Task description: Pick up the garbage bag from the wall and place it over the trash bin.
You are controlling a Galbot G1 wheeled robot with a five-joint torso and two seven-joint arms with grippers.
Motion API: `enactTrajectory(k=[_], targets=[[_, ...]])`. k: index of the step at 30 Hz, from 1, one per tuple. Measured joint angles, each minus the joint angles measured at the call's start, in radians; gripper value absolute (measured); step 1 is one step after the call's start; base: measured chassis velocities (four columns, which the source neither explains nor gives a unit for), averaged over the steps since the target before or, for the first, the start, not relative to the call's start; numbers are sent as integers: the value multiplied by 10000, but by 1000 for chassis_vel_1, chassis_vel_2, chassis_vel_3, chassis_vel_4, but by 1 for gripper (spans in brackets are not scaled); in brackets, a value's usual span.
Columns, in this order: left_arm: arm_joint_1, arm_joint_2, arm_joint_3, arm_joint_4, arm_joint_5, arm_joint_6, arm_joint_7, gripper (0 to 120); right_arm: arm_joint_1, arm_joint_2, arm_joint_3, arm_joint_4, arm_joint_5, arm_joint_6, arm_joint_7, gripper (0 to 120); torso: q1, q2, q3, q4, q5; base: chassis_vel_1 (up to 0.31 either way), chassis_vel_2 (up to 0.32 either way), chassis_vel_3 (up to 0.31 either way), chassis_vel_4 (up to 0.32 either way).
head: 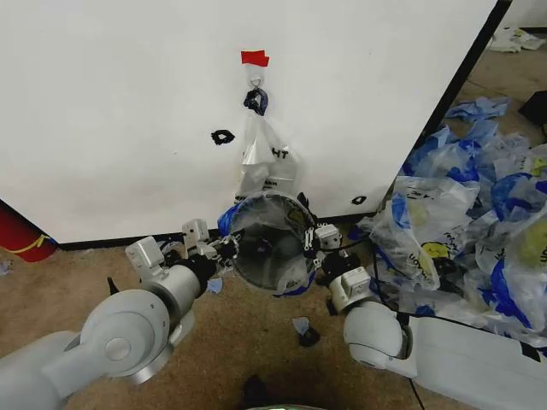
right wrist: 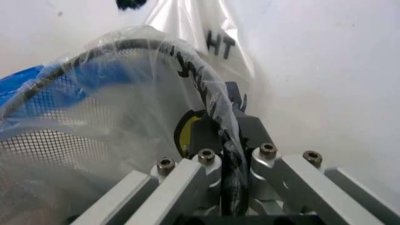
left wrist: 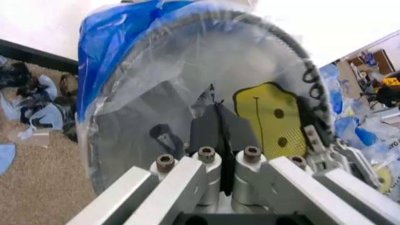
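Jaws of both grippers were closed at the rim of the trash bin (head: 267, 248), with the plastic of the garbage bag (head: 256, 224) pinched between the pads. We saw the left gripper (head: 227, 248) on the bin's left side and the right gripper (head: 313, 242) on its right side. The bag was stretched over the bin's mouth, its yellow smiley on the side. The bin stood tilted at the foot of the wall (head: 120, 111), below a clear bag (head: 265, 154) hanging on the hook (head: 255, 82) under red tape (head: 254, 58). Many blue-and-white bags (head: 479, 213) lay to the right.
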Motion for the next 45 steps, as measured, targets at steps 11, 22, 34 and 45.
enactTrajectory(k=[11, 22, 34, 45], targets=[[634, 502, -1394, -297, 1208, 573, 141, 0, -722, 180, 383, 257, 714, 115, 201, 0, 0, 0, 0, 3, 3, 0, 0, 0, 0], [1005, -407, -1852, -264, 3073, 1190, 371, 28, -2835, 519, 2188, 861, 2514, 881, 377, 0, 0, 0, 0, -3, 0, 0, 0, 0, 0], [1593, -1083, -1673, -80, 4197, 1190, 632, 70, -2947, 1494, 2094, 333, 3498, 1016, 437, 0, 0, 0, 1, 3, 2, 0, 0, 0, 0], [1584, -1271, -1565, 142, 4403, 1132, 734, 100, -2813, 2150, 1575, -643, 3576, 891, 274, 0, 0, 0, 1, 2, 2, 0, 0, 0, 0]])
